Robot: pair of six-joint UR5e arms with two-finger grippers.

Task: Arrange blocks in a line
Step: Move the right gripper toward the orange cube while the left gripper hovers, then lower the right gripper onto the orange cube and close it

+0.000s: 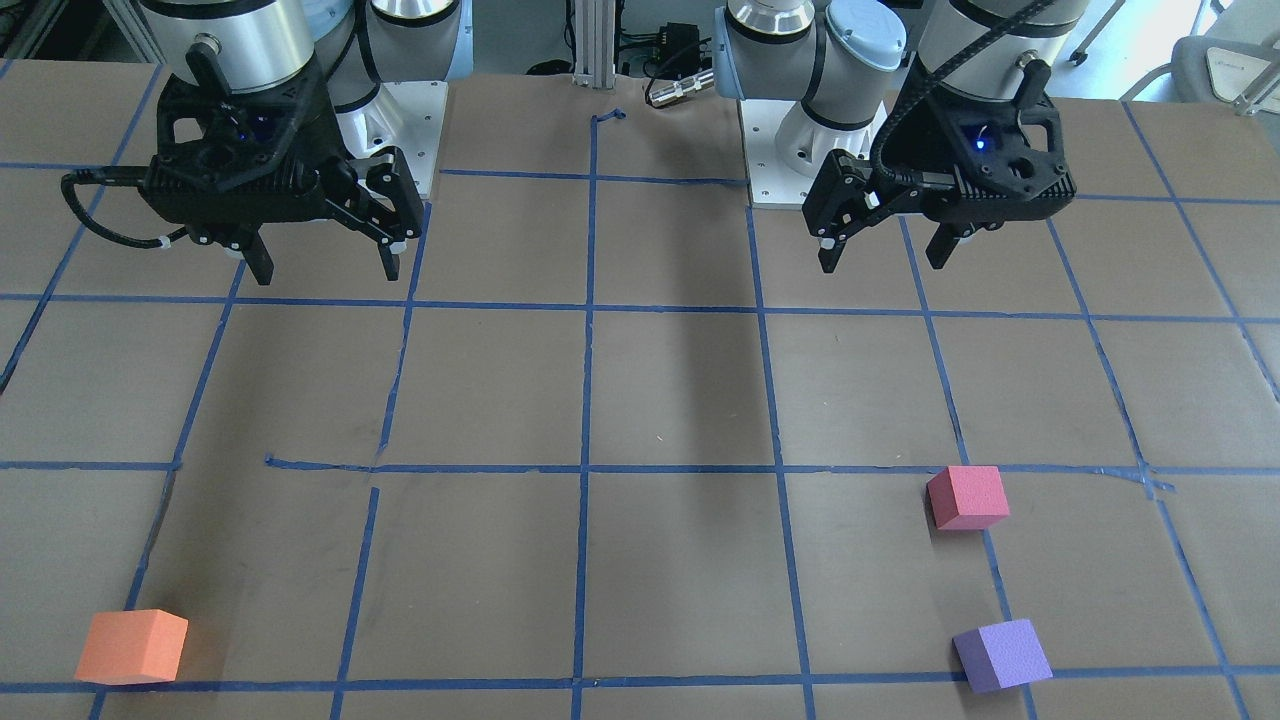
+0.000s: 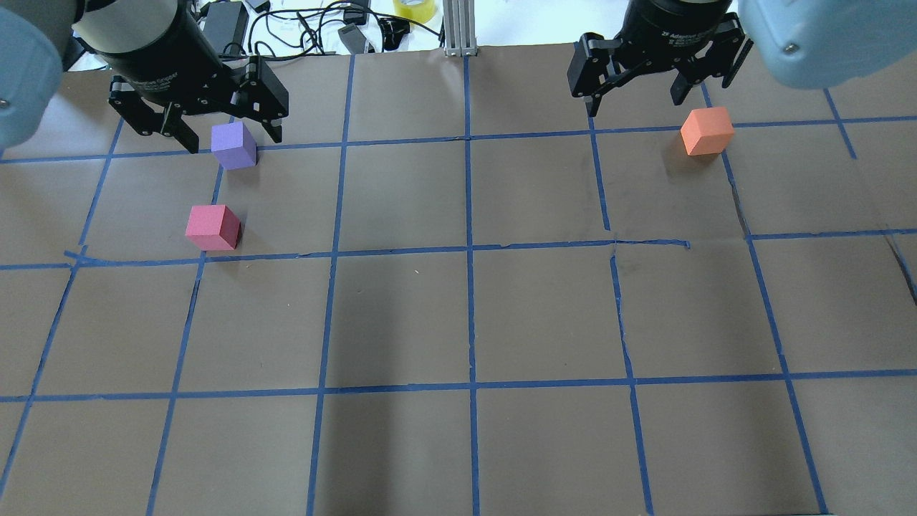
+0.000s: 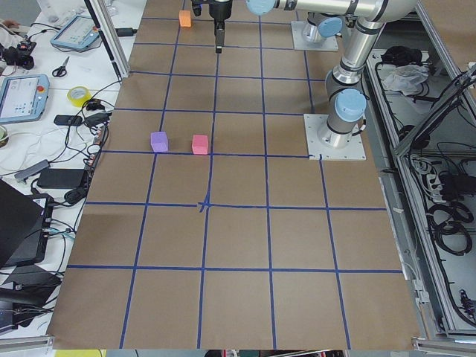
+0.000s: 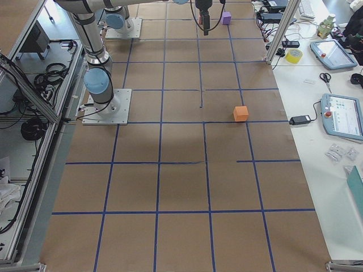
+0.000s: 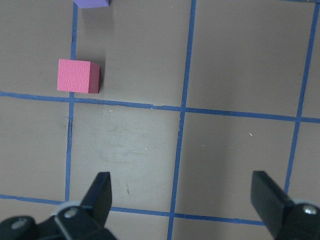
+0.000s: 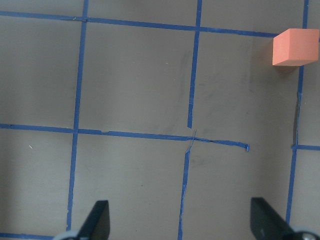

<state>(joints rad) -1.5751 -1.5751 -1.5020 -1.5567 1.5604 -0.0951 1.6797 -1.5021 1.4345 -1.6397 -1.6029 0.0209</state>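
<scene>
The left end effector (image 1: 883, 262) and right end effector (image 1: 327, 272) hang over the brown paper-covered bench (image 1: 680, 400) about midway out from the robot's edge, each with fingers spread apart and empty. The small purple foam cube (image 1: 1002, 655) sits by the opposite edge on the robot's left, with the pinkish-red foam cube (image 1: 967, 497) just inward of it. The orange foam cube (image 1: 133, 645) lies well apart on the right by that same edge.

Silver arms (image 3: 355, 44) with pale blue joint caps (image 1: 866, 35); black grippers (image 1: 885, 262) (a blue light (image 1: 981, 141) glows inside each), black cables (image 1: 100, 179)
</scene>
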